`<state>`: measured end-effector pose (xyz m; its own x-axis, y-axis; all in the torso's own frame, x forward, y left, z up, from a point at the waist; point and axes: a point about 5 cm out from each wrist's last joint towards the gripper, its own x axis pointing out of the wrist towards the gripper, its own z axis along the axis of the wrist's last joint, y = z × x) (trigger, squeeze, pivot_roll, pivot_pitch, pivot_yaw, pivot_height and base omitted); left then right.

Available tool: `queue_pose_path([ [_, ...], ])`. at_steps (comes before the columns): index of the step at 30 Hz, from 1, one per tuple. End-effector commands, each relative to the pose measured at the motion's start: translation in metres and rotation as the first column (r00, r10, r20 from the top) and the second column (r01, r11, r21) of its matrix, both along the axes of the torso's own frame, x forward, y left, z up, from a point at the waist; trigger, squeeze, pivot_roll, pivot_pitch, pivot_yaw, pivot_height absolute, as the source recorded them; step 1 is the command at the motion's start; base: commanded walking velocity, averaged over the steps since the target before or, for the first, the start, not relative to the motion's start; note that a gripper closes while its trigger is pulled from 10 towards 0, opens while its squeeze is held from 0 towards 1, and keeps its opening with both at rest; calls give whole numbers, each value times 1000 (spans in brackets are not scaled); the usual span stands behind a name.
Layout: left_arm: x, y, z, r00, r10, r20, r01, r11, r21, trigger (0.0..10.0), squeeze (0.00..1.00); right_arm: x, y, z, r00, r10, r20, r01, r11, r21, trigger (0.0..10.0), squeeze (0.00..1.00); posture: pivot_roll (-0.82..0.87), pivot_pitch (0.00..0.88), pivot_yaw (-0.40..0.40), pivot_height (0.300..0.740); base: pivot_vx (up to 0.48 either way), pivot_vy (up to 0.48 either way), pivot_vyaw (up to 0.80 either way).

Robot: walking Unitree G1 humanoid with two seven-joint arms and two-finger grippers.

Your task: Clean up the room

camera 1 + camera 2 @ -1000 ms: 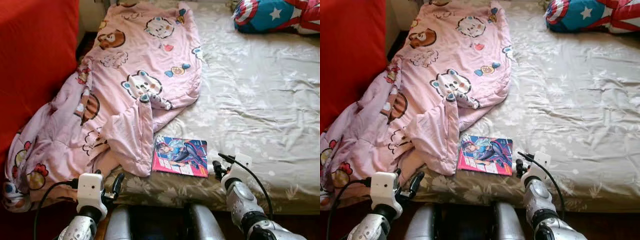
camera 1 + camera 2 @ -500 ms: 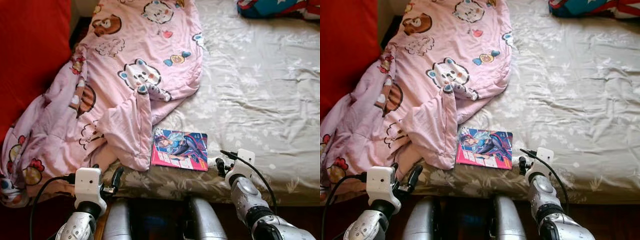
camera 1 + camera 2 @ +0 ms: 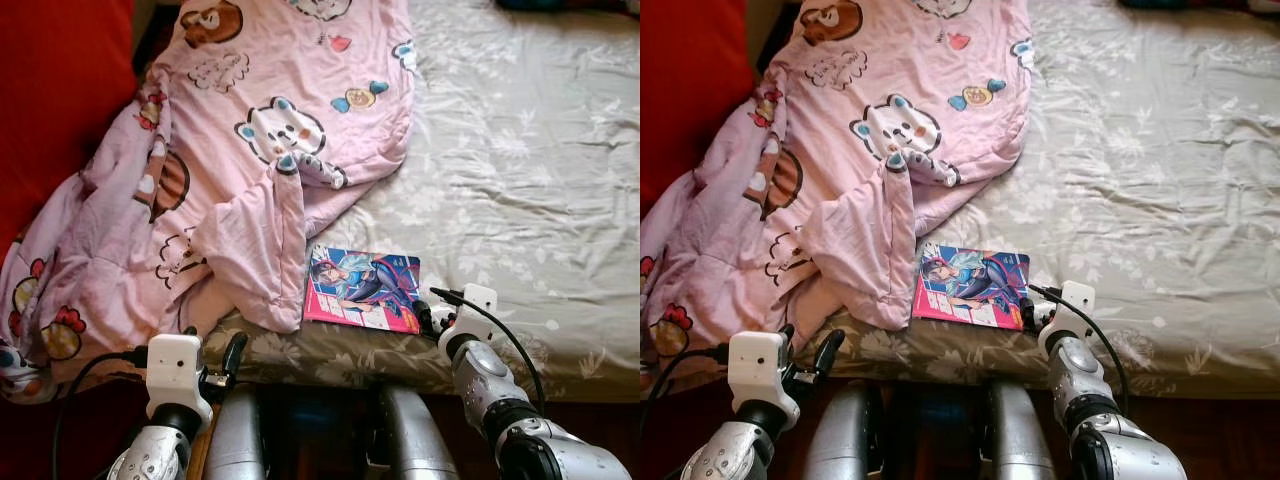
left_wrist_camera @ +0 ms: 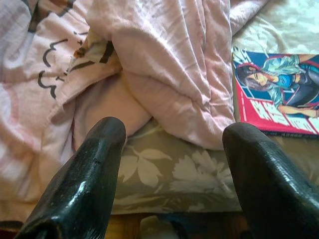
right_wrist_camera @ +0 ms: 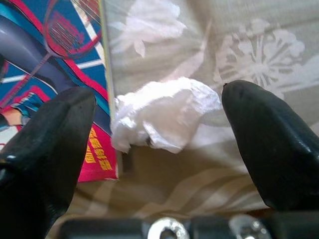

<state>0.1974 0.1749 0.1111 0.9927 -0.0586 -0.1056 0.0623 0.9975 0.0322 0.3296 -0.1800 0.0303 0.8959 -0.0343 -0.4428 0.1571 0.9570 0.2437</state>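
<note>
Subject of the step in hand: a crumpled white tissue [image 5: 162,115] lying on the floral bedsheet [image 3: 520,170], close to the bed's near edge and touching the right-hand edge of a comic book [image 3: 363,289]. In the right wrist view the wad sits between the two black fingers [image 5: 47,149] of the right gripper [image 5: 159,144], which stands wide open with nothing held.

Judged step: grasping the tissue for disposal. To do it well, the gripper should go straight down over the wad so that both fingers clear it. The finger on the comic side already overlaps the cover; closing there risks pinching or dragging the comic book along with the tissue. The sheet is loose and wrinkled, so a deep bite could gather fabric as well. The wad is light and soft and will compress; a full close appears necessary.

Surroundings: a pink cartoon-print quilt [image 3: 250,170] lies rumpled across the left of the bed, one fold reaching the comic book's left edge. A red panel [image 3: 50,100] stands beyond it on the left. The left gripper [image 4: 172,164] hangs at the bed edge below the quilt, spread apart and empty, well clear of the tissue.
</note>
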Motion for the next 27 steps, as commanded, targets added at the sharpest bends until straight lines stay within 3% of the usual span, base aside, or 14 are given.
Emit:
queue_pose_path([
  [1, -6, 0, 0, 1000, 9, -23, -8, 1000, 1, 10000, 0, -9, -4, -11, 998, -19, -59, 19, 1000, 10, 10000, 0, 217, 387, -60, 626, 0, 0, 0],
  [12, -8, -2, 8, 1000, 0, -11, 0, 1000, 12, 10000, 0, -8, 7, -11, 997, 63, -50, -59, 996, 66, 10000, 0, 226, 404, -56, 626, 0, 0, 0],
  [13, -8, 0, 7, 1000, 1, -14, -1, 1000, 18, 10000, 0, -8, 10, -11, 995, 83, -50, -79, 995, 67, 2000, 0, 226, 405, -57, 626, 0, 0, 0],
  [14, -9, 1, 7, 1000, 8, -17, -8, 1000, 21, 10000, 0, -8, 10, -11, 995, 86, -49, -83, 995, 63, 0, 0, 225, 406, -56, 626, 0, 0, 0],
  [27, -15, 7, 2, 999, 31, -39, -30, 999, 32, 10000, 0, -13, 11, -16, 995, 91, -51, -88, 994, 65, 0, 0, 221, 401, -57, 626, 0, 0, 0],
])
